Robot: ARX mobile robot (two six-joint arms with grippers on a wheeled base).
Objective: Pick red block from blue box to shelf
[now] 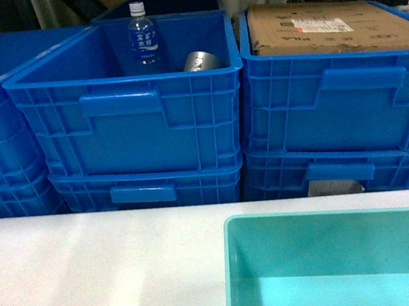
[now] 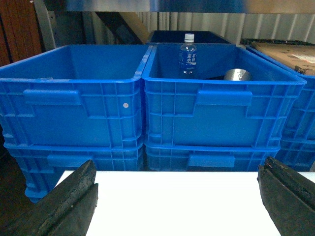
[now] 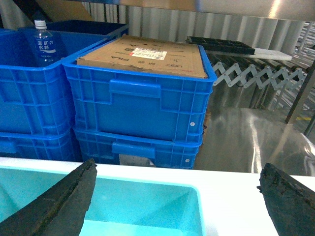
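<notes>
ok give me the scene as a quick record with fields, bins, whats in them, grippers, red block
blue bins: stacked two high, three stacks side by side
middle top bin: water bottle standing upright, a silver metal object beside it
right top bin: cardboard box
left top bin: no contents visible
teal bin: on the white table, near right
left gripper: jaws open, holding nothing
right gripper: jaws open, holding nothing
red block: not visible

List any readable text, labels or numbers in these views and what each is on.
Bottle: blue label with white characters, too blurred to read.
Cardboard box: white sticker and dark print, too small to read.
Blue bins: no text seen.
Teal bin: no text seen.
</notes>
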